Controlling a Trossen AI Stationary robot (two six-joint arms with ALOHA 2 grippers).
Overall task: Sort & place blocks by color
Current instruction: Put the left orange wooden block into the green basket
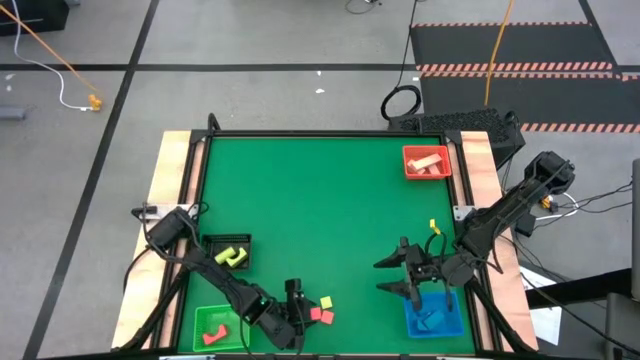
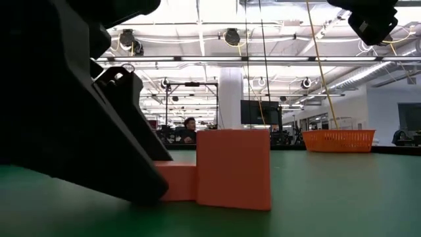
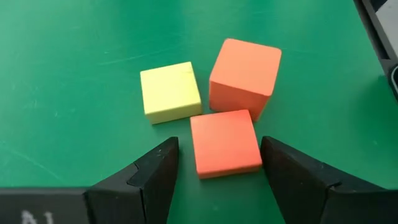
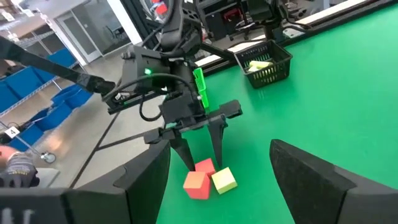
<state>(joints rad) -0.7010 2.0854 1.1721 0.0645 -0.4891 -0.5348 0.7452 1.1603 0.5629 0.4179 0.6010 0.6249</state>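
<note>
The left gripper (image 3: 219, 168) stands open, its fingers straddling a flat red block (image 3: 225, 142) without touching it. Just beyond lie a yellow block (image 3: 170, 91) and a taller red cube (image 3: 245, 73). The right gripper (image 1: 398, 276) hangs open, empty, beside the blue tray (image 1: 437, 317).

A green counter (image 1: 320, 190) is observed. Two red cubes (image 3: 225, 151) and one yellow cube (image 3: 170, 92) are noted. Red (image 1: 427, 162), blue (image 1: 434, 318) and green trays (image 1: 213, 326) are recorded.

Matt smooth blocks (image 3: 225, 143); matt green table (image 3: 74, 74) felt-like
</note>
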